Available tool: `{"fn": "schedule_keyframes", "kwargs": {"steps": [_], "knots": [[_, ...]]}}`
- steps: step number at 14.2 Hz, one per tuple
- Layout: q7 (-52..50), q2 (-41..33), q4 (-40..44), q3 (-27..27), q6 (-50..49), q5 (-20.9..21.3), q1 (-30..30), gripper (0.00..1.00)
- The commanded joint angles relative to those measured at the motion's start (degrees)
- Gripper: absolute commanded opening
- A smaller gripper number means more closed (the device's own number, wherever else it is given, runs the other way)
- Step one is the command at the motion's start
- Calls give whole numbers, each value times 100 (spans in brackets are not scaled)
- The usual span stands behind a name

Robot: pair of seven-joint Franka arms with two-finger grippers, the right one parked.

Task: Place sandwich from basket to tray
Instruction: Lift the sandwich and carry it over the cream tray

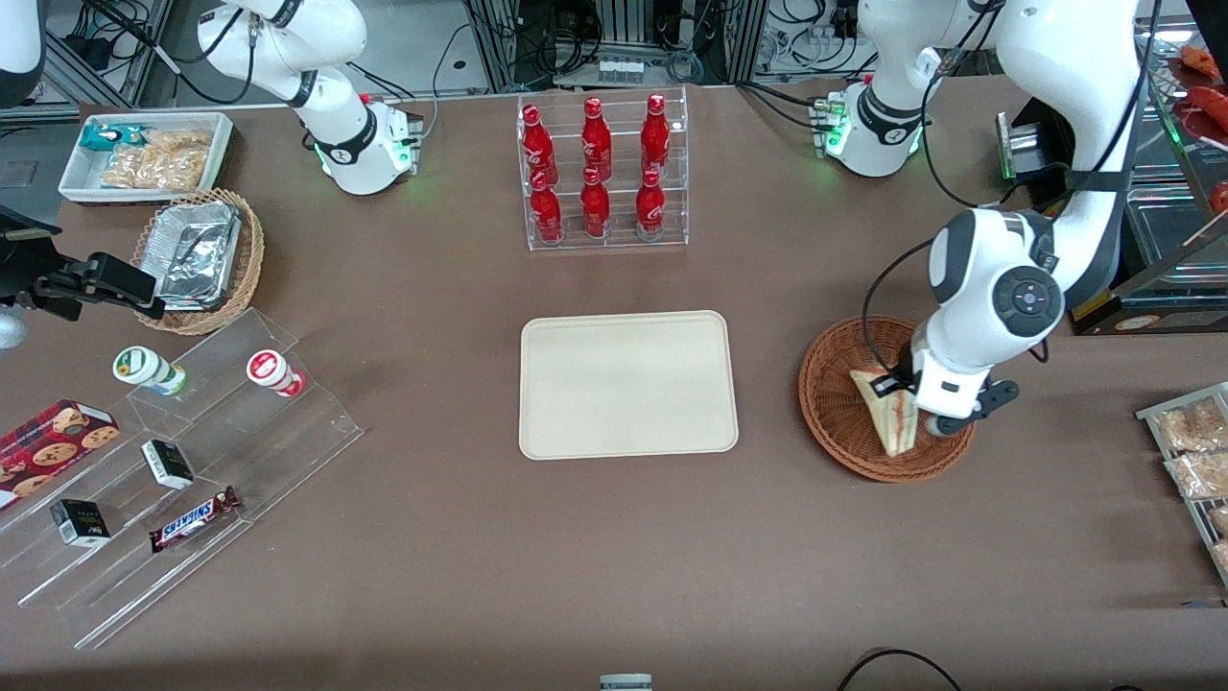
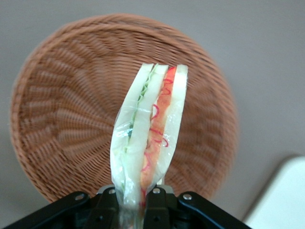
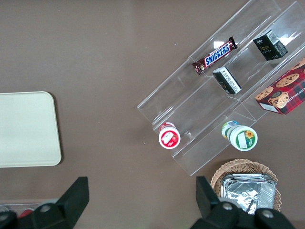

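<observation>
Claw apparently clamping sandwich over basket

Front view overlooks the whole table; left wrist view faces down, close above the basket (both show it).

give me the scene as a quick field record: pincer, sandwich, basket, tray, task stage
pincer: left arm's pincer over the basket, shut on the sandwich
sandwich: wedge clamped at one end, held above the basket floor
basket: reddish-brown wicker, toward the working arm's end of the table, nothing else in it
tray: cream-beige, mid-table beside the basket, nothing on it
task stage: sandwich gripped, not yet carried to the tray
</observation>
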Motion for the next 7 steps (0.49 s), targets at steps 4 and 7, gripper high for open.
{"fn": "schedule_keyframes", "kwargs": {"steps": [4, 7], "knots": [[5, 1108, 1741, 30, -738, -39, -1096, 7], [-109, 1504, 2075, -66, -703, -188, -1501, 7]]}}
